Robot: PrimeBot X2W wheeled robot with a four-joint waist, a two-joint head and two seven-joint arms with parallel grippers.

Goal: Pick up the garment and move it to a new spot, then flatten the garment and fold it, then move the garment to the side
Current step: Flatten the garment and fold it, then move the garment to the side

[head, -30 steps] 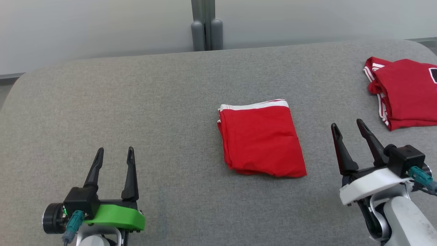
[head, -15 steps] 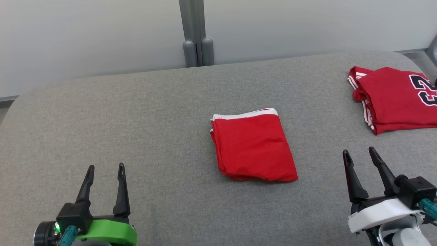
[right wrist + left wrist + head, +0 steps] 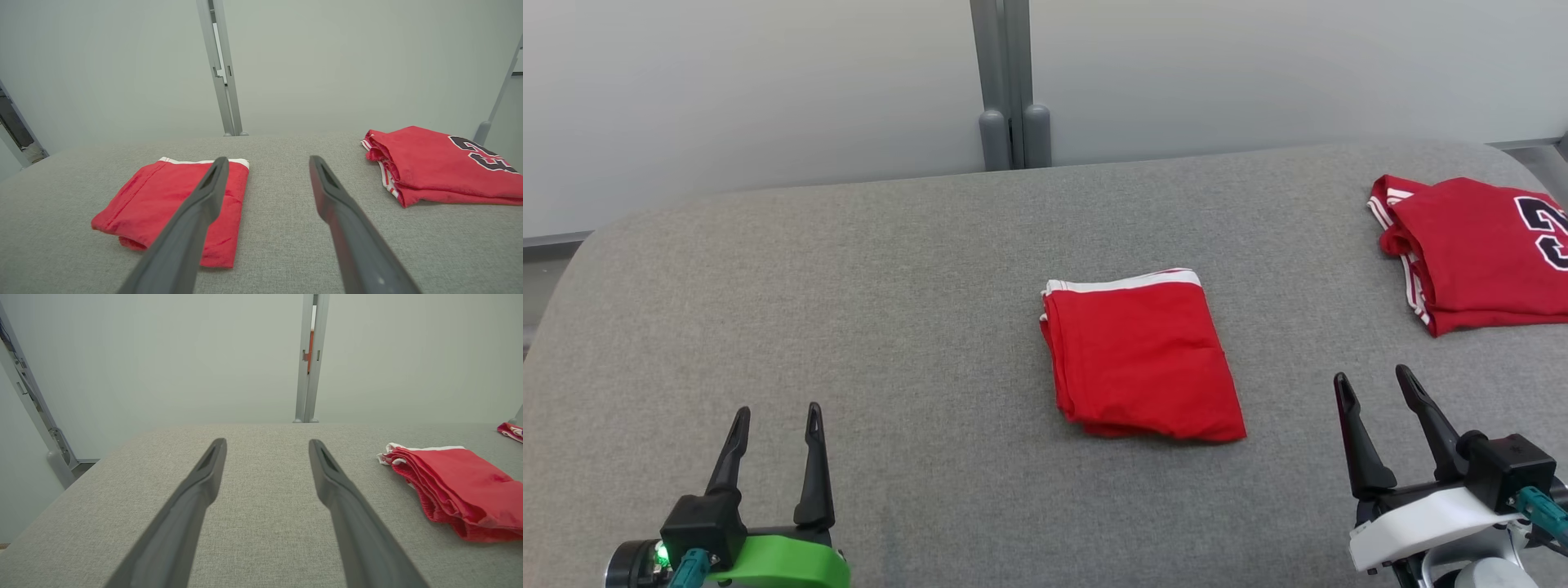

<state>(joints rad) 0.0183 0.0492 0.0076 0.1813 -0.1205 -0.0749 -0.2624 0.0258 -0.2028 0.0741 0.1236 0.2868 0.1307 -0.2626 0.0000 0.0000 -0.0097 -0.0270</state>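
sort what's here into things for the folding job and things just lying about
For the job: folded red garment in the middle; left gripper and right gripper, both open.
Lying about: red numbered jersey at far right; grey post behind the table.

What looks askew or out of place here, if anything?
Nothing serious. The folded red garment sits slightly crooked at centre, its near edge layers uneven; the numbered red jersey lies folded at far right. The left gripper and right gripper, jaws open, touch neither.
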